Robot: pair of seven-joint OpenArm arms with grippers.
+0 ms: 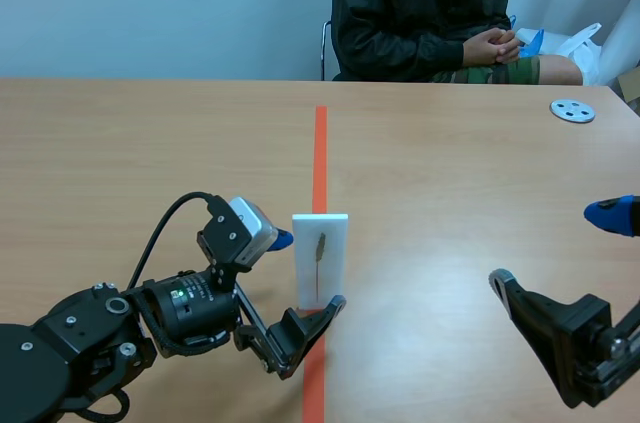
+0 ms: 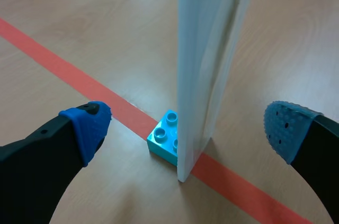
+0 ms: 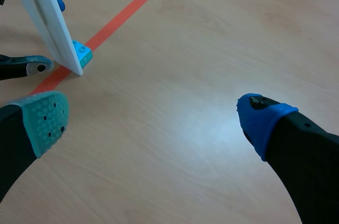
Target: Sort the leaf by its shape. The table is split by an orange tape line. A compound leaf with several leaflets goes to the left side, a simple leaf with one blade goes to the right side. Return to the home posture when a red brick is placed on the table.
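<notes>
- Leaf [image 1: 321, 255] is mounted on a white card [image 1: 320, 226] that stands upright in a cyan brick [image 2: 164, 139] on the orange tape line [image 1: 320, 148]. Its long axis is vertical.
- Left claw [image 2: 188, 128]: released, one finger on either side of the card, not touching it.
- Right claw [image 3: 154, 119]: released, well apart over the surface [image 3: 175, 49], so the left arm is plainly nearer.
- Leaf looks narrow; it is too small to tell whether it is compound or simple.

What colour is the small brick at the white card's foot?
The small studded plastic brick is turquoise; left wrist view shows it best.
</notes>
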